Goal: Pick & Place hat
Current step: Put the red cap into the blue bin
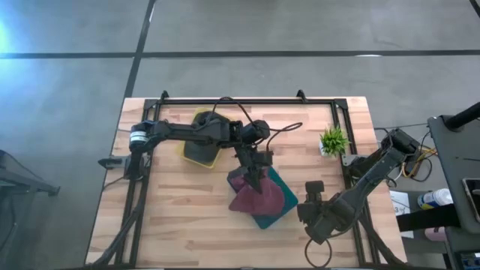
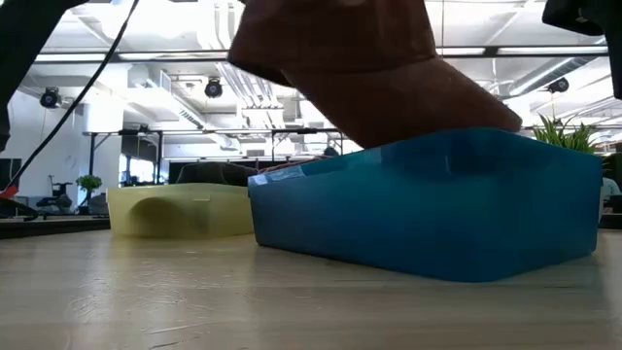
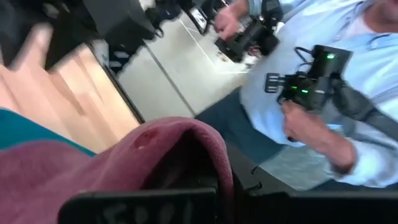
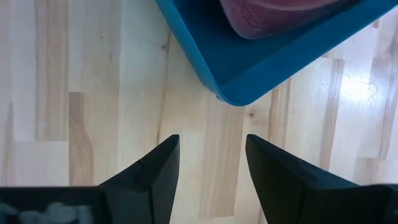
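Observation:
The maroon hat (image 1: 247, 196) hangs over the blue bin (image 1: 279, 204) at the table's middle. My left gripper (image 1: 256, 177) is shut on the hat's far, upper part. In the low view the hat (image 2: 374, 73) stands above the bin (image 2: 437, 219), its lower edge behind the bin's rim. My right gripper (image 4: 211, 158) is open, pointing down over bare table just off the bin's corner (image 4: 231, 94). It touches nothing. My left gripper holds the hat by the cloth at its upper edge (image 3: 186, 140), coming at it from the table's far side and slanting down. The cloth bulges over the fingers and hides the place of contact. The hat hangs below the gripper, its lower part inside the bin's walls.
A yellow bin (image 1: 196, 144) with something dark in it stands at the far left of the blue one. A small green plant (image 1: 334, 140) stands at the far right. A person holding controllers (image 3: 311, 87) stands in front of the table. Bare wood lies near the front edge.

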You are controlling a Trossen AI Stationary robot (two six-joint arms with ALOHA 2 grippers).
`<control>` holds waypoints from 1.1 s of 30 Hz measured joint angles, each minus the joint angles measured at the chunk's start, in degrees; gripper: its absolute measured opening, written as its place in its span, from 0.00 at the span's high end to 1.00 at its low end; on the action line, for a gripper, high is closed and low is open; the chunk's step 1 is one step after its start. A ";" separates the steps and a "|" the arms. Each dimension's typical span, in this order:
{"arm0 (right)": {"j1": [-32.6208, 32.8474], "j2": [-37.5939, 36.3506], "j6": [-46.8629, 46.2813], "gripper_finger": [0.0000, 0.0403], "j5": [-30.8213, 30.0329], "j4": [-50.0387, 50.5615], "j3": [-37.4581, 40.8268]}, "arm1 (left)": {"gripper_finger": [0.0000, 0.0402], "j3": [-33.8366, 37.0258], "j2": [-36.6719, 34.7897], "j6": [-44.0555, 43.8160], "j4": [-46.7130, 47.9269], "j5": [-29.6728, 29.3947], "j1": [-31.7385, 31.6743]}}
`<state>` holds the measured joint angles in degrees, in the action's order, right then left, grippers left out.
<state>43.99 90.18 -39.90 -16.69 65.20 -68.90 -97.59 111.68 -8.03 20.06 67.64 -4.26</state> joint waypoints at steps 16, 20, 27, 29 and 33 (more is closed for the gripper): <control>0.00 0.03 -0.22 0.56 0.00 -2.44 1.61 | 1.00 -2.02 6.44 -4.24 -6.09 1.85 1.23; 0.00 0.03 -0.22 0.56 0.02 -2.66 1.61 | 1.00 -3.47 9.10 -4.33 -6.02 1.90 1.08; 0.00 0.03 -0.44 0.56 0.02 -3.00 1.61 | 1.00 -5.74 11.40 -3.91 -6.06 0.21 0.84; 0.00 0.03 -0.43 0.56 0.02 -3.02 1.61 | 1.00 -5.91 11.40 -3.65 -6.08 -3.31 0.82; 0.00 0.03 -0.13 0.56 0.01 -3.03 1.63 | 0.95 -5.93 11.29 -4.36 -5.91 -7.65 0.72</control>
<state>43.99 90.21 -40.03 -16.67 62.17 -67.26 -103.53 122.98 -12.39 14.15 59.99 -3.54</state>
